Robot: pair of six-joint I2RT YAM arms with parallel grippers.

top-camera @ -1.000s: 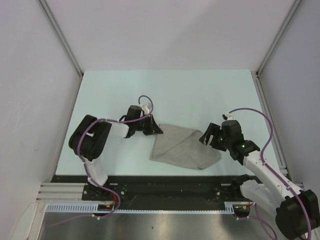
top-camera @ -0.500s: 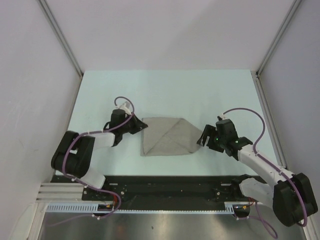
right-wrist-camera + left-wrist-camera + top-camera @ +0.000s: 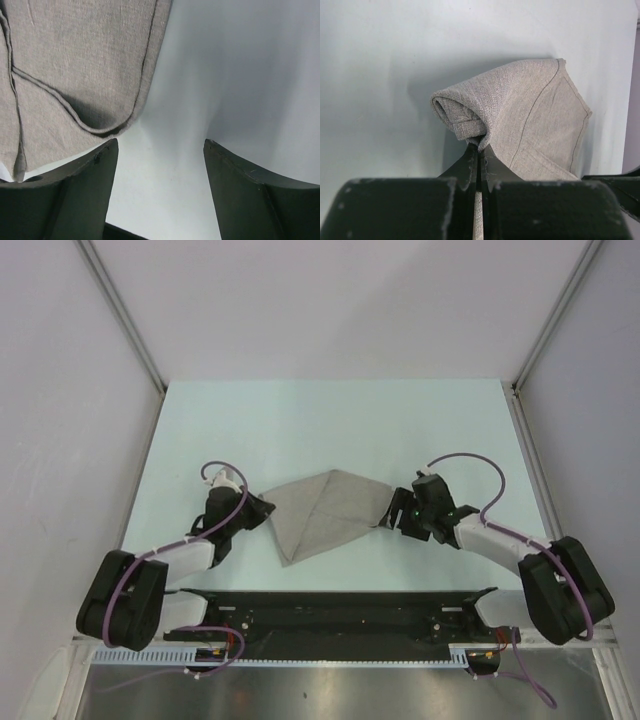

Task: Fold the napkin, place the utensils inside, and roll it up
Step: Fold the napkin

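Observation:
The light-grey napkin (image 3: 325, 512) lies folded near the table's front middle, its left edge lifted and curled. My left gripper (image 3: 263, 511) is shut on that left edge; in the left wrist view the cloth (image 3: 520, 115) is pinched between the closed fingers and bulges into a roll just beyond them. My right gripper (image 3: 392, 518) is open and empty at the napkin's right corner; in the right wrist view the napkin's hemmed edge (image 3: 90, 65) lies just ahead of the left finger (image 3: 85, 185). No utensils are in view.
The pale table (image 3: 340, 430) is walled by white panels left, right and behind. A black rail (image 3: 330, 615) runs along the near edge by the arm bases.
Both arms have shifted to the left. The left gripper has dragged the napkin's left edge leftward, turning the cloth. The right gripper has slid left to the napkin's right corner.

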